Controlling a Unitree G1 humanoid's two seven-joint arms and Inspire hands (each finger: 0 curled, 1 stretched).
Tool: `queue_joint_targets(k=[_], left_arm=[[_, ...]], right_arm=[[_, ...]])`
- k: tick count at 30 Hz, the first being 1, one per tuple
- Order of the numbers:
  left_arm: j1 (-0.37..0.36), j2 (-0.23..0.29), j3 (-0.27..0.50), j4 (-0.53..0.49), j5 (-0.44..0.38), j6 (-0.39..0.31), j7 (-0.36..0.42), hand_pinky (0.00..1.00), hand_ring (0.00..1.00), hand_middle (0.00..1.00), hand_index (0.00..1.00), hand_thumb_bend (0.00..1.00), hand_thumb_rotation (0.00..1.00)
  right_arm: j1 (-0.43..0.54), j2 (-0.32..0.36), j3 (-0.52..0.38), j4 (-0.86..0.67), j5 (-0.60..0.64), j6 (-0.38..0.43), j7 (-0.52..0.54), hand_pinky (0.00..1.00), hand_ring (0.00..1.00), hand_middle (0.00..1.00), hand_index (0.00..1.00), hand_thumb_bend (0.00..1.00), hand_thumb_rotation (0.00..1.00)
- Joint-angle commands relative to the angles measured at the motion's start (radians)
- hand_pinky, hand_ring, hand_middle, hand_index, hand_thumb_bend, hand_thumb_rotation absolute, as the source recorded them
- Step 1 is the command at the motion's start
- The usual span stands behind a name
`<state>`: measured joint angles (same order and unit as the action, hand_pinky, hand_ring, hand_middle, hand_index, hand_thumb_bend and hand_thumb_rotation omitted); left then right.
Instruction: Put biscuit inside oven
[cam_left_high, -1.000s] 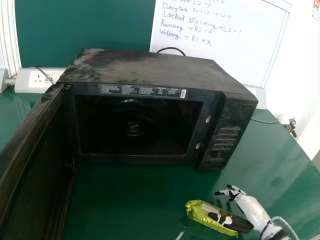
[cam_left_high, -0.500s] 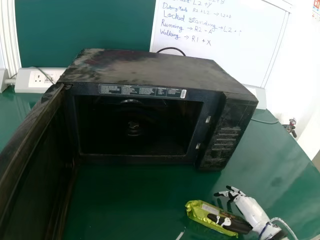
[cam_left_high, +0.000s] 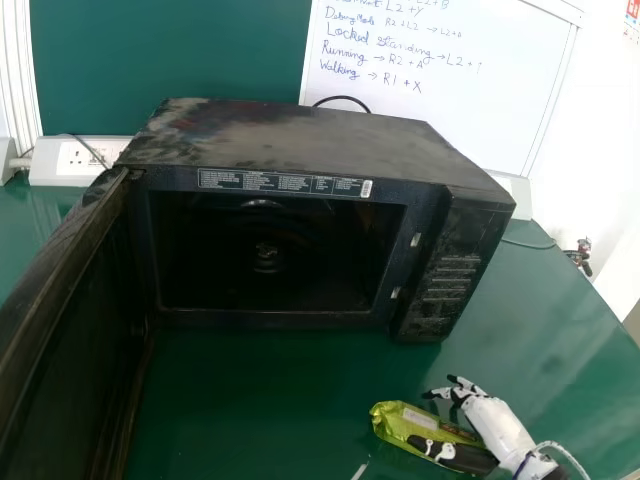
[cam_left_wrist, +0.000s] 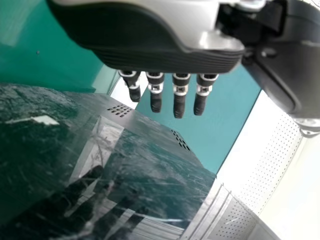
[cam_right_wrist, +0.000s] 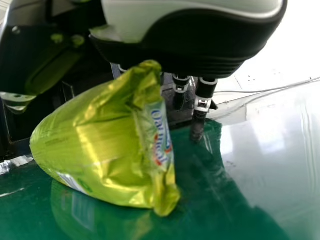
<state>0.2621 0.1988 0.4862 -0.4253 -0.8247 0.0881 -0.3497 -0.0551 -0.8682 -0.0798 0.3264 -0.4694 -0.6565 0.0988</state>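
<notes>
White-and-black right hand: at the near right of the oven's front, fingers fairly straight and spread from the thumb; the packet sits in that gap, though I cannot tell whether it is firmly gripped.
Shiny lime-green biscuit packet: on or just above the worktop, to the left of the palm, with the thumb across its upper face and the fingers beyond its far side.
Packet's long axis: slantwise, left end farther from the robot, right end nearer, beside the palm.
Glossy green worktop: the stretch between packet and oven.
Black box-shaped oven: ahead and left of the packet, its dark rectangular cavity facing the robot, door swung open on the left.
Nearer hand: the right, clearly; the black-and-grey left hand has straight fingers and holds nothing.
Coming move: probably close, lift, then carry forward and leftward, left end leading.
</notes>
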Motion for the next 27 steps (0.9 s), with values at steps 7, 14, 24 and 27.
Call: queue_joint_targets(k=[7, 14, 24, 27], left_arm=[[-0.001, 0.000, -0.004, -0.001, 0.014, -0.004, 0.002, 1.00, 0.99, 0.97, 0.98, 0.89, 0.88], [-0.009, -0.006, -0.005, -0.002, 0.023, -0.006, 0.009, 1.00, 0.98, 0.96, 0.97, 0.89, 0.87], [-0.007, -0.003, 0.001, -0.005, 0.018, -0.006, 0.005, 1.00, 0.98, 0.97, 0.98, 0.89, 0.87], [-0.007, -0.001, 0.002, -0.006, 0.019, -0.006, 0.005, 1.00, 0.99, 0.97, 0.97, 0.89, 0.88]], right_arm=[[0.067, -0.005, 0.019, -0.058, -0.023, 0.025, 0.010, 0.71, 0.82, 0.85, 0.80, 1.00, 0.34], [0.095, -0.010, 0.008, -0.088, -0.022, 0.033, -0.003, 0.70, 0.82, 0.86, 0.80, 1.00, 0.36], [0.145, -0.012, -0.010, -0.113, -0.024, 0.015, -0.045, 0.67, 0.80, 0.84, 0.80, 1.00, 0.34], [0.154, -0.018, -0.016, -0.112, -0.030, 0.006, -0.055, 0.66, 0.80, 0.84, 0.79, 1.00, 0.33]])
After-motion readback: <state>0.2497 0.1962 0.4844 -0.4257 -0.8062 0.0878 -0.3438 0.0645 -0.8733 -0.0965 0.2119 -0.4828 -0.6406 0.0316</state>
